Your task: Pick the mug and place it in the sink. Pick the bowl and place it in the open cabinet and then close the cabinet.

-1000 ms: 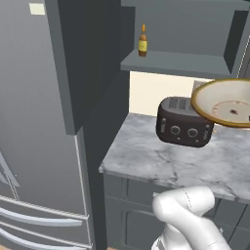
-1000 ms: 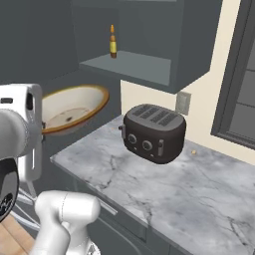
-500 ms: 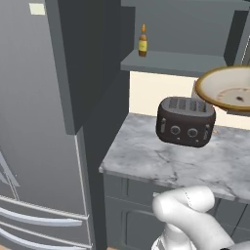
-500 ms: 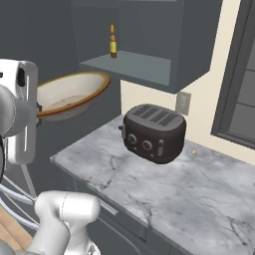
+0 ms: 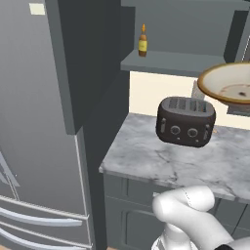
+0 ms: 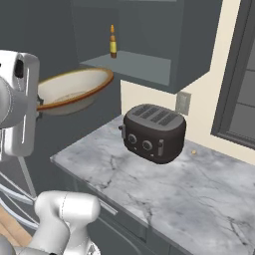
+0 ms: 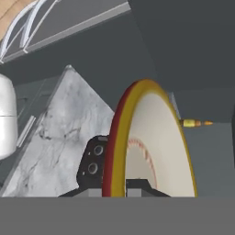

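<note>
Above your marble desk [image 5: 146, 156], your gripper [image 7: 125, 187] is clamped on the bowl [image 6: 72, 91], beside the open cabinet [image 6: 149, 45].

the bowl [image 6: 74, 89] looks like glazed ceramic, smooth and faintly glossy, tan on the outside with a cream inside, and its rim [image 7: 117, 137] shows red and yellow in the hand view. the desk [image 5: 171, 161] is polished grey-white marble with darker veins, and on it the toaster [image 6: 154, 132] has a dark, matt, plastic-like shell with shiny round knobs. the cabinet [image 5: 185, 29] is flat matt grey, like painted panel, and the refrigerator is grey brushed metal with a soft sheen, while the small bottle [image 5: 142, 41] on the shelf looks like amber glass.
</note>
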